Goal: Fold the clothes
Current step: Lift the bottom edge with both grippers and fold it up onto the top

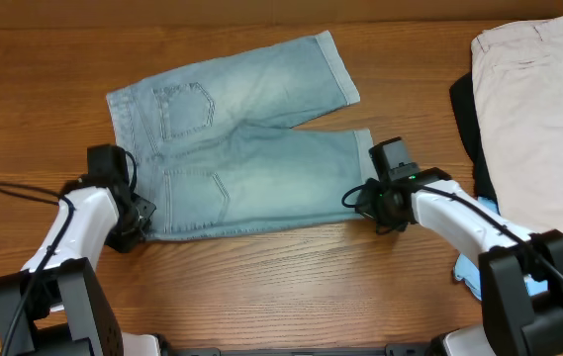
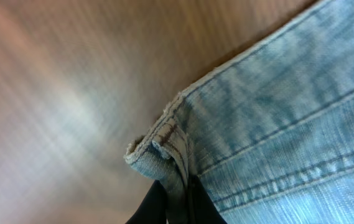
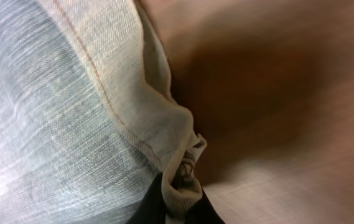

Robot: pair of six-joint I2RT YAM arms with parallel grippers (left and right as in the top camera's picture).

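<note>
The left gripper is clenched on the waistband corner of the denim shorts, at the garment's near left. The seam is seen pinched between the 2 dark fingers. The right gripper is clamped on the cuffed hem corner of the near leg, at the right end of the same near edge.

The shorts are laid flat on the wooden table, back side up with 2 stitched pockets showing. The waistband is to the left and the 2 legs point right. At the far right, beige shorts are laid over a black garment. A sky-blue garment is seen by the right arm's base.

The denim is judged fairly heavy and stiff for cloth, yet limp enough to sag between 2 holds; it is neither fragile nor slippery. The thick waistband and doubled cuff are judged the firmest places to be gripped. Both corners would need lifting together for an even fold.
</note>
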